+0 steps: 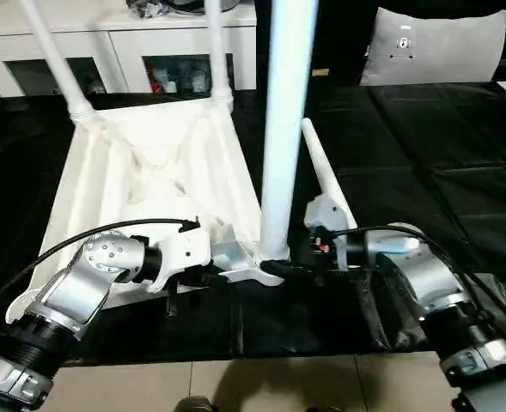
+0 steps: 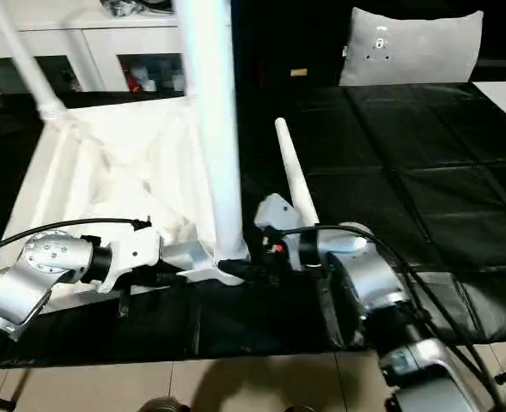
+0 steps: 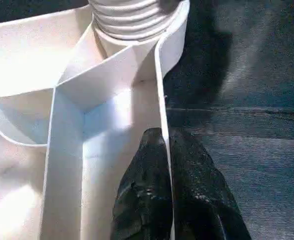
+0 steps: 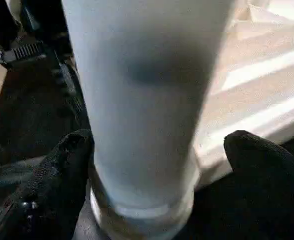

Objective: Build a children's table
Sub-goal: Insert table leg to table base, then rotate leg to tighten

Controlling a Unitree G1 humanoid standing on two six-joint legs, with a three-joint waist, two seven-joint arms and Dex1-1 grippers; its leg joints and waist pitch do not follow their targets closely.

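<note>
While the white plastic ribbed table top is lying upside down on the black-covered surface, the left claw is pinching its rim wall shut and the right claw is standing wide around the upright white tapered tube leg at the near corner socket. This looks like leg fitting: next, gripping and twisting it home, then taking the loose white leg lying alongside.
</note>
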